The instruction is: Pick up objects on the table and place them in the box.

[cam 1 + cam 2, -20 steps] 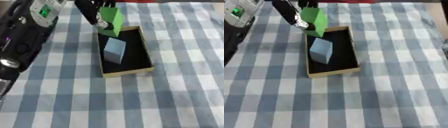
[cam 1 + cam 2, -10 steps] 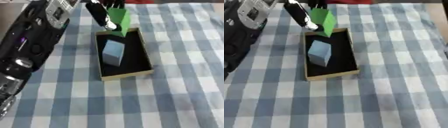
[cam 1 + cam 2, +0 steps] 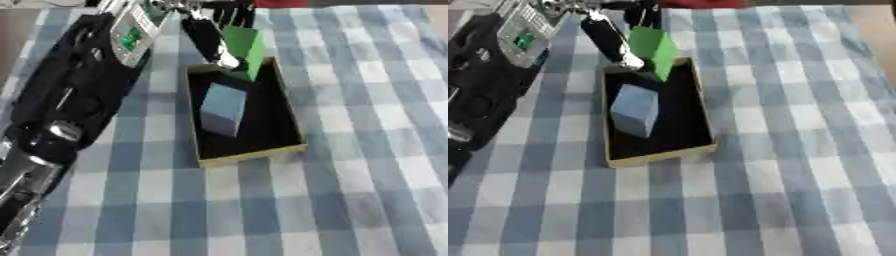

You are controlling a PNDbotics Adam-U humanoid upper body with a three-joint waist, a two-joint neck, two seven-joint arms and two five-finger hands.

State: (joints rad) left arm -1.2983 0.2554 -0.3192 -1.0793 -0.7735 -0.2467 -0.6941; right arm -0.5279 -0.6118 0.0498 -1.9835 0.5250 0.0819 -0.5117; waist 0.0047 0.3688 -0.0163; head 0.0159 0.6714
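My left hand (image 3: pixel 213 37) grasps the green block (image 3: pixel 244 46), held tilted over the far rim of the box (image 3: pixel 254 154), its lower corner dipping inside. A pale blue block (image 3: pixel 222 109) stands inside the box, toward its left wall. Right of the box, the checked desk (image 3: pixel 367 150) lies open. I cannot see my right hand.

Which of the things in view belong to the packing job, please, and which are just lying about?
Part of the job:
- green block, held by the left hand over the far end of the box
- box
- pale blue block, inside the box

Just there:
- checked tablecloth
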